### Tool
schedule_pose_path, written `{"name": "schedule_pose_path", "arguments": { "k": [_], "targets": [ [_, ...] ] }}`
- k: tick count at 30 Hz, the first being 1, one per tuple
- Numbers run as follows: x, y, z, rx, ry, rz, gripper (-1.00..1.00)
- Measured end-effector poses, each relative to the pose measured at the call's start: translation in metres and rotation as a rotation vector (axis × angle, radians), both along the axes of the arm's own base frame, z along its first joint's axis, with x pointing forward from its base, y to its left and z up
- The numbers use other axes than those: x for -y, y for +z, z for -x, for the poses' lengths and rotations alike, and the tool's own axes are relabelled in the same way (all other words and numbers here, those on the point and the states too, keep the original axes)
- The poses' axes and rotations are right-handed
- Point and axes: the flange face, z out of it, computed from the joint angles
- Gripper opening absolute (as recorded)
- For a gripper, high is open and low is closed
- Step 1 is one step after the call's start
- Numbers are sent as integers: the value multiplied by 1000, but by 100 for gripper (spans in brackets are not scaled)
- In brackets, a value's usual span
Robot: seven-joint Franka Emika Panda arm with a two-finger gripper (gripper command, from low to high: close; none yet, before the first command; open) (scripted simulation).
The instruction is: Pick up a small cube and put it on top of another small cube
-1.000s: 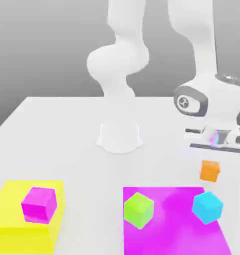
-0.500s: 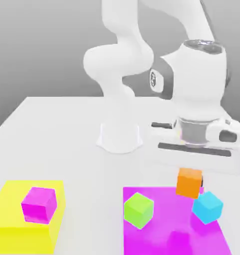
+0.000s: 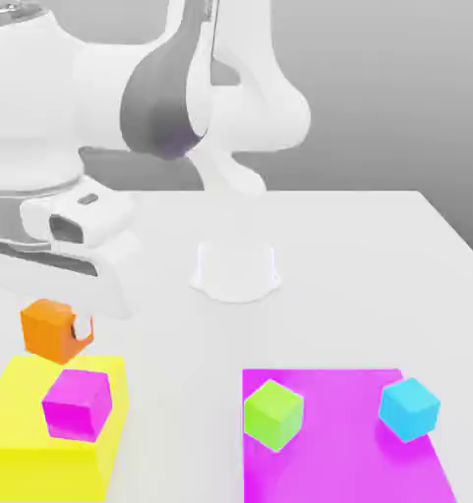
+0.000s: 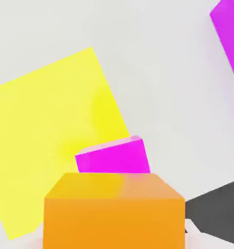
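Carrying orange cube to pink cube (image 3: 77,403) on yellow square (image 3: 14,432)

1. The exterior view faces the arm's base (image 3: 236,270) from across the white table (image 3: 378,255), raised, looking slightly down.
2. The hand view looks steeply down, close above the orange cube (image 4: 114,211).
3. Both views share the yellow square (image 3: 14,432) and pink cube (image 3: 77,403).
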Motion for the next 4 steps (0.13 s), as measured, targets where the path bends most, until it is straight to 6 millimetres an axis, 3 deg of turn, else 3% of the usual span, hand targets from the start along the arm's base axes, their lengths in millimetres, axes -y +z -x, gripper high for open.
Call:
{"name": "schedule_pose_path", "arguments": {
  "k": [1, 4],
  "targets": [
    [-1, -9, 0, -1, 2, 0, 100],
    [-1, -9, 0, -1, 2, 0, 100]
  ]
}}
